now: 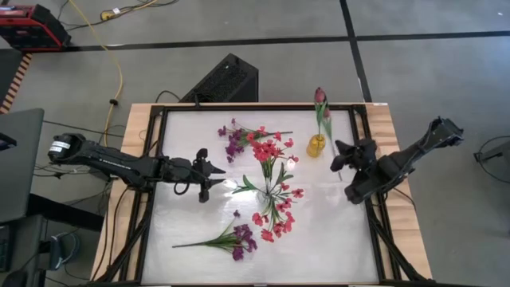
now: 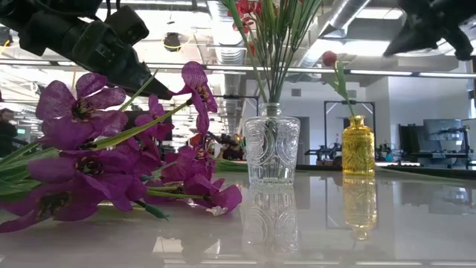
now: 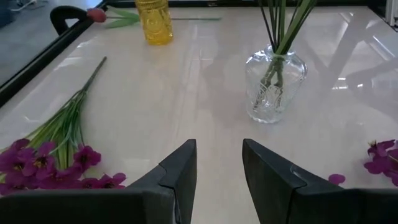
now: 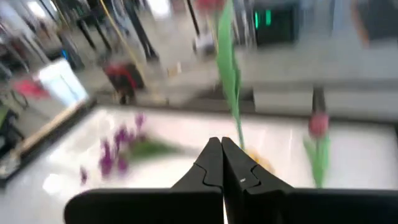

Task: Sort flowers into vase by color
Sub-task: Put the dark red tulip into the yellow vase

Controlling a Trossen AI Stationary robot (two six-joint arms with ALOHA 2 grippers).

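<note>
A clear glass vase [image 1: 269,194] in the middle of the table holds red-pink flowers [image 1: 271,151]. A yellow vase [image 1: 316,146] at the far right holds a maroon tulip [image 1: 320,97] that leans toward the far edge. Another tulip [image 3: 96,14] lies on the table beyond that vase. One purple bunch [image 1: 235,139] lies at the far side and another [image 1: 235,237] at the near side. My left gripper [image 3: 219,144] hovers open left of the glass vase, with nothing between its fingers. My right gripper [image 4: 221,142] is shut and empty, raised just right of the yellow vase.
A dark frame [image 1: 159,112] runs round the white tabletop. A purple bloom of the near bunch is near the left gripper. Bare tabletop [image 1: 335,231] lies at the near right and between the left gripper and the glass vase.
</note>
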